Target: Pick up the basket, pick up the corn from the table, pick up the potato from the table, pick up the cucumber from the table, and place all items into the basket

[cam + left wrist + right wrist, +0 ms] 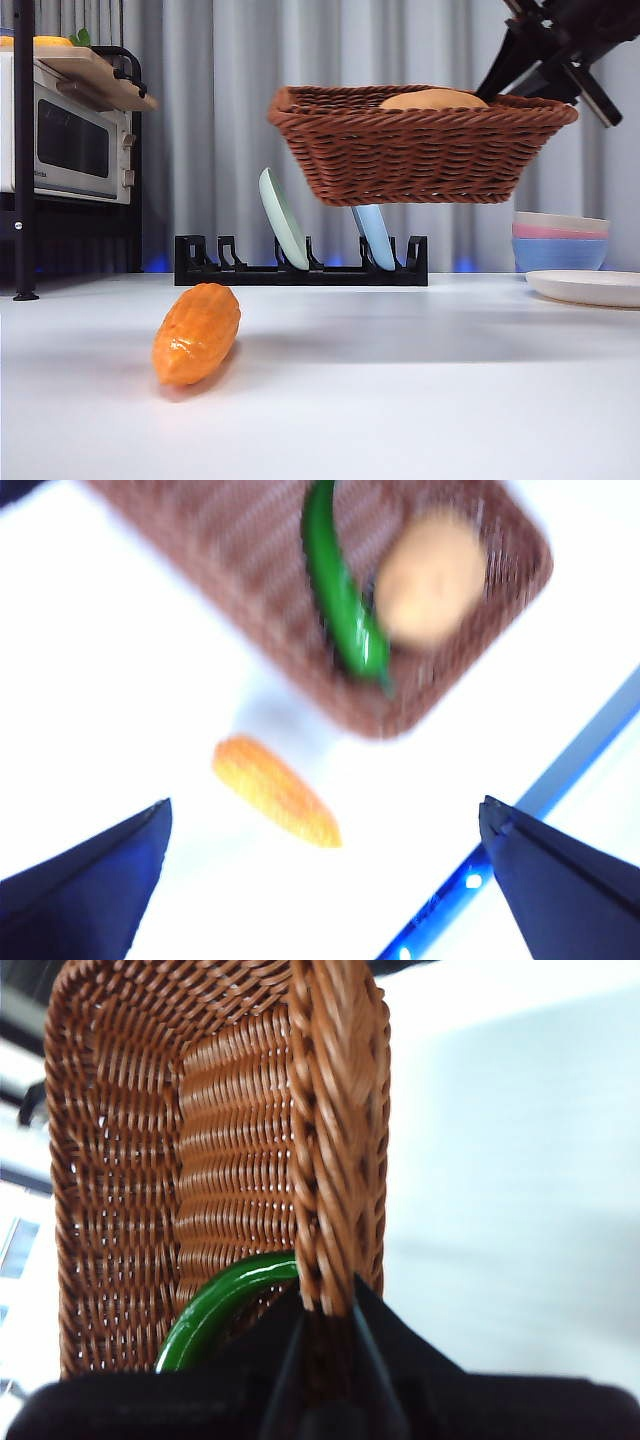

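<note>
Holding the basket point(420, 145) aloft, rim clamped in our right gripper point(328, 1315), we see the corn point(277, 791) lying obliquely between our left gripper's point(325, 880) spread jaws.

Left wrist view is blurred throughout; you see the basket point(330, 590) cut off by the edge, far end lost. Front view: basket wall hides the cucumber point(215, 1310); only the potato point(433, 99) top clears the rim. Right wrist view: most of the cucumber sits hidden behind the right fingers point(290, 1370).
</note>
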Available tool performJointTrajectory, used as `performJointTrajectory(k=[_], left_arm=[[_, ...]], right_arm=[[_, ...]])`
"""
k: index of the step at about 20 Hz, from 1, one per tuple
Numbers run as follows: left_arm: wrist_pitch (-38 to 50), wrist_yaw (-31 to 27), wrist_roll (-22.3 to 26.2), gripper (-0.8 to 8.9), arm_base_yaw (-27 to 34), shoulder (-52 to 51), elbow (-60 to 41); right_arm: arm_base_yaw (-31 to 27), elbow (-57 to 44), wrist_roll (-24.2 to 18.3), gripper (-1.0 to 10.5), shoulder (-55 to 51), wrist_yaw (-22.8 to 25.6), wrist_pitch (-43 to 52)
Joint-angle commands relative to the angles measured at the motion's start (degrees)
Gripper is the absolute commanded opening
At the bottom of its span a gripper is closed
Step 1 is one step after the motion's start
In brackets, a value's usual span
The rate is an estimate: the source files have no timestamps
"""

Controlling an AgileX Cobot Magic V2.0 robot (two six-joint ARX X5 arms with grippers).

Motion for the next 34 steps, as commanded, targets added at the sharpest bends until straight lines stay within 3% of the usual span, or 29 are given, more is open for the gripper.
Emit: performJointTrajectory(k=[1, 9, 21, 22, 23, 28, 32, 34], left_arm=[[1.6, -0.2, -3.6, 6.2, -0.1, -3.2, -7.4], [24.3, 0.3, -16.2, 6.2, 0.2, -4.6, -34.8], [40.4, 1.7, -15.7, 6.2, 8.2, 17.1, -36.5], [40.9, 1.7, -15.7, 5.96, 8.4, 17.9, -36.5], [40.9, 1.6, -15.5, 5.13, 8.4, 18.5, -36.5], [40.9, 1.5, -12.5, -0.16, 8.4, 19.7, -36.5], [38.2, 2.9, -10.0, -0.09, 8.4, 19.4, -36.5], [34.0, 8.0, -5.6, -0.09, 8.4, 17.1, -36.4]], right_arm=[[-1.3, -0.1, 0.5, -0.2, -0.2, -0.7, 1.0], [-4.3, -0.1, 0.3, -0.2, -0.2, -0.8, 1.0], [-5.0, -0.1, 0.3, -0.2, -0.2, -0.7, 1.0], [-5.0, -0.1, 0.3, -0.2, -0.2, -0.7, 1.0], [-5.0, -0.1, 0.3, -0.2, -0.2, -0.7, 1.0], [-5.0, -0.1, 0.4, -0.2, -0.2, -0.8, 1.0], [-5.0, -0.1, 0.4, -0.2, -0.2, -1.0, 1.0], [-5.0, -0.1, 0.4, -0.2, -0.2, -1.0, 0.9]])
